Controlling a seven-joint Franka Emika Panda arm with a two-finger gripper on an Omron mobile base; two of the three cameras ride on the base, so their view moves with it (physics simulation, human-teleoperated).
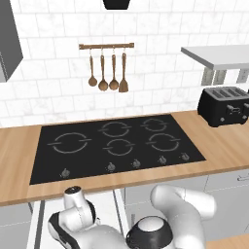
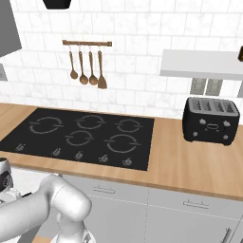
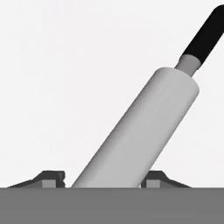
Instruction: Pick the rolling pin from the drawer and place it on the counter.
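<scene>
— What do we have closest to the hand?

— In the hand view, the claw point(image 3: 105, 180) has its two dark fingertips point(image 3: 51, 178) on either side of the rolling pin point(image 3: 140, 131). The grey-white barrel lies in the gap between them and runs up and to the right, ending in a black handle point(image 3: 205, 37). A gap shows between the left tip and the barrel, so we read the claw as still open around the pin.

— And where is the pin lying?

— Over the flat white floor of the drawer point(image 3: 65, 78). We cannot tell whether it touches the floor or is lifted off it.

— Further out?

— From the left base view, the arm bends down below the front edge of the counter point(image 1: 223, 146), its wrist low beside the pulled-out drawer's white wall point(image 1: 35, 223). Beyond it the black cooktop point(image 1: 116, 141) sits framed in the wood, a black toaster point(image 1: 224, 104) stands at the right, and wooden spoons point(image 1: 108, 73) hang on the tiled wall.
</scene>
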